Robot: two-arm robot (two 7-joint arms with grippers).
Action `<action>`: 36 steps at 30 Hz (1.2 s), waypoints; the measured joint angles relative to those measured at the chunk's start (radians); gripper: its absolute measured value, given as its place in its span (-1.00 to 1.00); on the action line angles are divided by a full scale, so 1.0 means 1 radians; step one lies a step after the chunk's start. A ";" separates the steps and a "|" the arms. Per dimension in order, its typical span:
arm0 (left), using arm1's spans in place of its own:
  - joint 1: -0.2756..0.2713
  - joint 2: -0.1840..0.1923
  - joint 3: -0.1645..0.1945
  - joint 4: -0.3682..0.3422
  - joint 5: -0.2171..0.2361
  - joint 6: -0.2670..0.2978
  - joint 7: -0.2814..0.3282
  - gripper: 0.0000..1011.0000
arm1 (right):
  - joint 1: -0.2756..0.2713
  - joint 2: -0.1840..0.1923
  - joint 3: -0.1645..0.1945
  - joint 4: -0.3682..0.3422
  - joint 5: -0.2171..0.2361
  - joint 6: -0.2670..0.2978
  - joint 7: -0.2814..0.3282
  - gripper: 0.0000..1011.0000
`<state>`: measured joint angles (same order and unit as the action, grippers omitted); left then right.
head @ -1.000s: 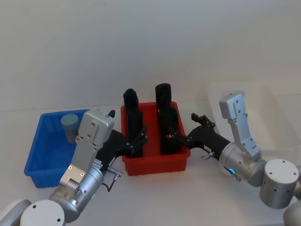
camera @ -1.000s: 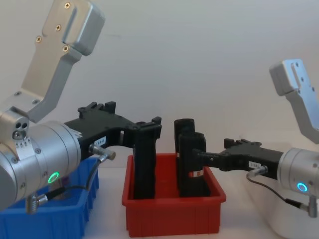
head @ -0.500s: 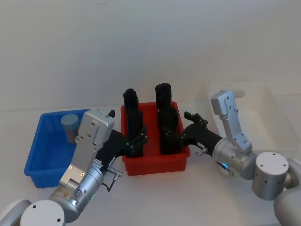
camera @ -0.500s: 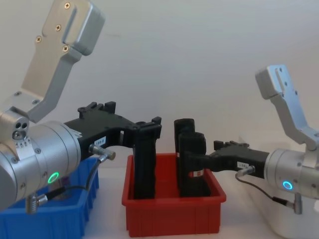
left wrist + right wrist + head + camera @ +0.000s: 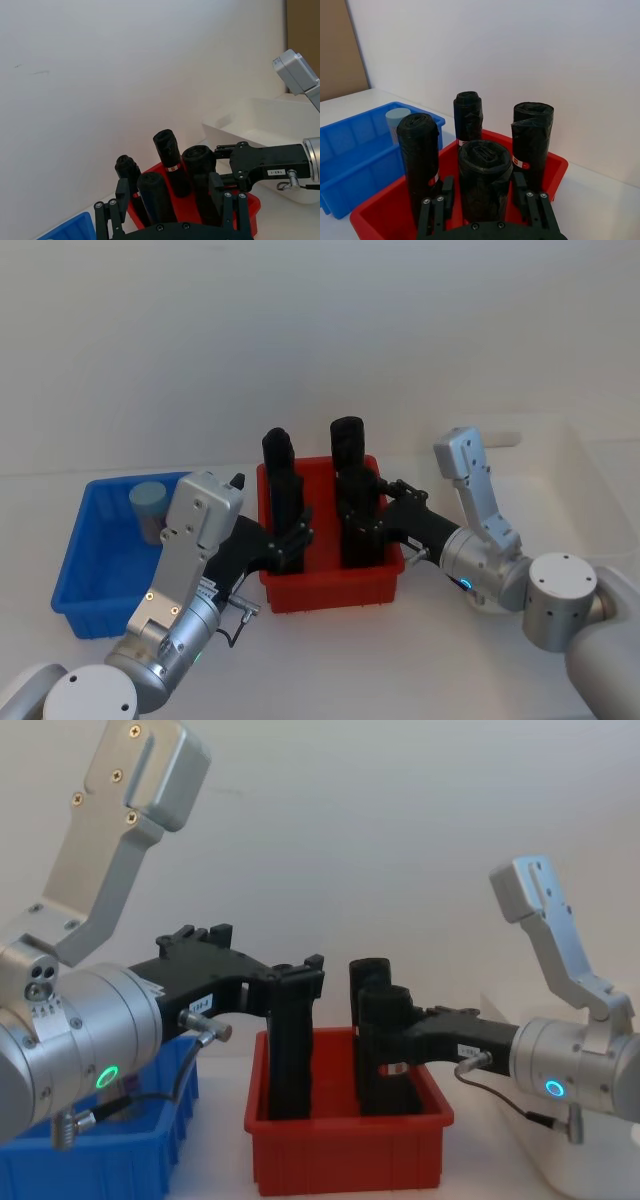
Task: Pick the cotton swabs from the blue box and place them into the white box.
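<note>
Head view: both arms reach into the red bin between the blue box and the white box, and 1 tub of the cotton swabs sits untouched in the blue box's far corner. The left gripper is at the front-left black roll, and the right gripper is at the front-right black roll. Left wrist view: the left gripper has its 2 fingers spread on either side of a roll, not visibly squeezing it. Right wrist view: the right gripper is likewise open, its fingers flanking the nearest roll with a little space showing, though contact at the tips is hard to judge; the swab tub stands well apart in the blue box. Chest view: the left gripper and right gripper sit level with the rolls' upper halves. The risk from here is closing on a roll rather than the swabs, or tipping the tall rolls over while pulling out of the crowded bin.
</note>
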<state>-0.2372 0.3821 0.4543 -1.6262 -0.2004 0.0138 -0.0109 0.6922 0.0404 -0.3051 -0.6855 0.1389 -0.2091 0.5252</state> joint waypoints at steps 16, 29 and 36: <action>0.000 0.000 0.000 0.000 0.000 0.000 0.000 0.99 | 0.042 -0.016 -0.003 0.064 0.009 -0.046 0.019 -0.12; 0.000 0.000 0.000 0.000 0.000 0.000 0.000 0.99 | -0.033 0.010 0.000 -0.132 0.032 -0.022 -0.010 -0.24; 0.000 0.000 0.000 0.000 0.000 0.000 0.000 0.99 | -0.097 0.032 0.001 -0.287 0.048 0.009 -0.054 -0.30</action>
<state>-0.2372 0.3821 0.4543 -1.6262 -0.2003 0.0138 -0.0109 0.5954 0.0721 -0.3044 -0.9730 0.1868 -0.2000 0.4712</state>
